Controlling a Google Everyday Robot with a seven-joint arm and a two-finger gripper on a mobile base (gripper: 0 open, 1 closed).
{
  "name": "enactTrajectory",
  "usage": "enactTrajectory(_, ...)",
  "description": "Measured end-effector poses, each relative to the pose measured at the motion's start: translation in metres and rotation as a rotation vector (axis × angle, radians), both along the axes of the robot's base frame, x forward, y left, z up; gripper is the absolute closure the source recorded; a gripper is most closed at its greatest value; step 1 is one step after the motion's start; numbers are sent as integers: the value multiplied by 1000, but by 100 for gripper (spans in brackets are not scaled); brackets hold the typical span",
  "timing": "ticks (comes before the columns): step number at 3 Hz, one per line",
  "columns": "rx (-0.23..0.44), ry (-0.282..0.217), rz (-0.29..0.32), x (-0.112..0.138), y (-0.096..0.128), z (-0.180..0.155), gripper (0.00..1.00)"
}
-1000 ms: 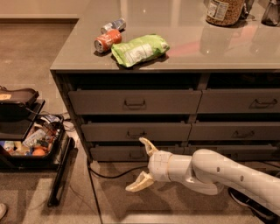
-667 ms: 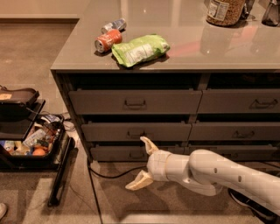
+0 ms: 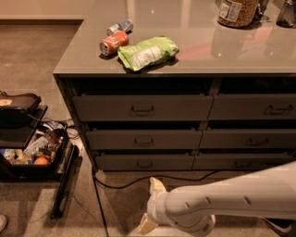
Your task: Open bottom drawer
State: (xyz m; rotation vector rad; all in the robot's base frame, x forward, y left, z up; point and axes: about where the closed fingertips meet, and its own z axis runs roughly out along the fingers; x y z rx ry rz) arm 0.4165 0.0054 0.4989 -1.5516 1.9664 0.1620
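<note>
The bottom drawer is the slim grey-brown front lowest in the left column, with a small dark loop handle at its centre. Its front sits level with the fronts above and no interior shows. My gripper hangs low over the floor in front of that drawer, nearer the camera and below the handle. Its two pale fingers are spread open and point left, with nothing between them. My white arm reaches in from the right.
A black cable runs across the floor under the cabinet. A black bin of clutter stands at the left. On the counter lie two cans, a green bag and a jar.
My gripper has dropped lower and drawn back from the drawer fronts, from handle height down to floor level. The drawers have not moved.
</note>
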Motion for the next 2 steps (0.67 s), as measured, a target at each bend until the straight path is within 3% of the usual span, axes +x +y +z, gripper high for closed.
enactTrajectory(1,-30,8,-19,4,18,-10,0)
enactTrajectory(2,-26,4,-97,25,24,-26,0)
